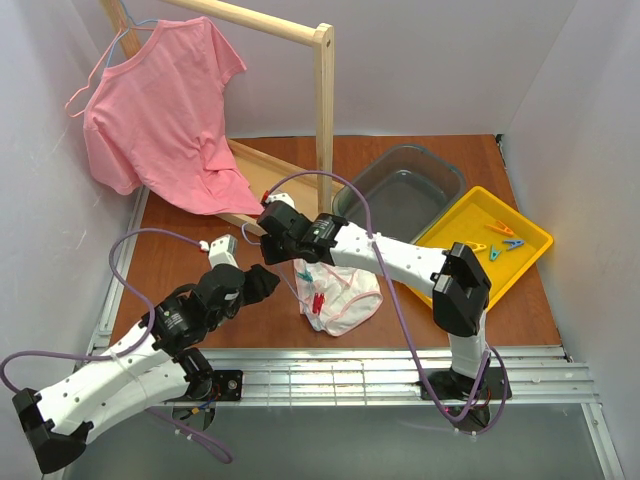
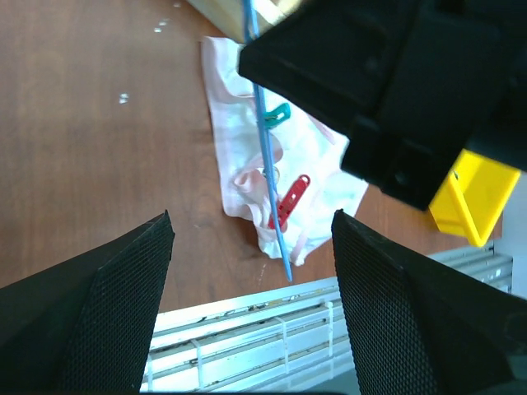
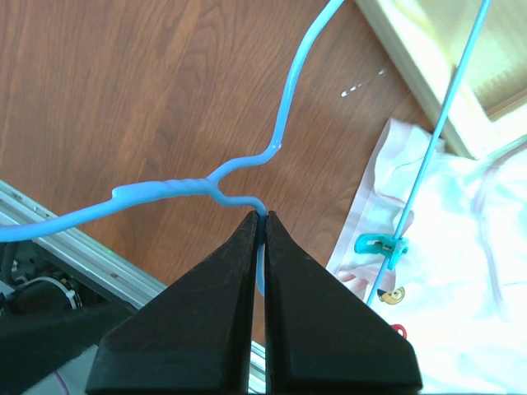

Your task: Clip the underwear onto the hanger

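The white underwear (image 1: pixel 345 295) with pink trim lies on the table in front of both arms. It also shows in the left wrist view (image 2: pixel 329 173) and the right wrist view (image 3: pixel 445 313). The light-blue wire hanger (image 3: pixel 165 191) has its bar (image 2: pixel 269 156) lying across the underwear. A teal clip (image 2: pixel 276 117) and a red clip (image 2: pixel 290 200) sit on the bar and fabric. My right gripper (image 3: pixel 263 216) is shut on the hanger wire just below its twisted neck, left of the underwear (image 1: pixel 272 250). My left gripper (image 2: pixel 251 218) is open and empty, just left of the underwear (image 1: pixel 268 283).
A pink T-shirt (image 1: pixel 160 120) hangs on the wooden rail stand (image 1: pixel 323 110) at the back left. A grey basin (image 1: pixel 405 185) and a yellow tray (image 1: pixel 516 213) holding loose clips stand at the right. A metal rail (image 1: pixel 350 365) runs along the table's front edge.
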Available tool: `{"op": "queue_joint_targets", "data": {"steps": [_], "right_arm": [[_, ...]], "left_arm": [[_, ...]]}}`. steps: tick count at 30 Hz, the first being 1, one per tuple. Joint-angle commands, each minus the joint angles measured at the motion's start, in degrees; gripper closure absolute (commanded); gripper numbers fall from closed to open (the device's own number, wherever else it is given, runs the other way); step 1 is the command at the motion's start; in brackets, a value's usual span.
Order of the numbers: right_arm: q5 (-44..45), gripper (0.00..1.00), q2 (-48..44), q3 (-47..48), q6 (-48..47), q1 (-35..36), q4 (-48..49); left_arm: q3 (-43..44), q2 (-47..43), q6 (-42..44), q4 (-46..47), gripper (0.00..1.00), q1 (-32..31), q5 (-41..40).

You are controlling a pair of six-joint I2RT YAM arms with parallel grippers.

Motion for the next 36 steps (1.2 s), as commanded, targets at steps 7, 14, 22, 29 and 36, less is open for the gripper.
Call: {"op": "queue_joint_targets", "data": {"steps": [7,14,22,29,36], "right_arm": [[0.45,0.99,-1.67,4.41,1.28,-1.61,0.73],[0.01,0.99,-2.72,5.12,1.98,-2.31,0.73],[-1.04,0.99,-3.43,5.38,3.91,-2.40,0.90],[-1.13,0.99,-4.13,6.70,5.67,-2.84,1.34],[-1.40,0.99,-4.92,6.79,6.90,-3.89,1.69]], "left_arm": [[-0.06,9.21,6.14,10.46,0.30,-0.14,2.00],[-0.06,14.58,5.44,12.30,0.30,-0.40,0.59],[0.03,17.47,5.53,14.32,0.37,-0.49,-0.38],[-0.14,19.23,5.18,16.35,0.49,-1.55,-0.99],[0.12,22.57,4.39,17.75,0.53,-4.27,-2.22]]}}
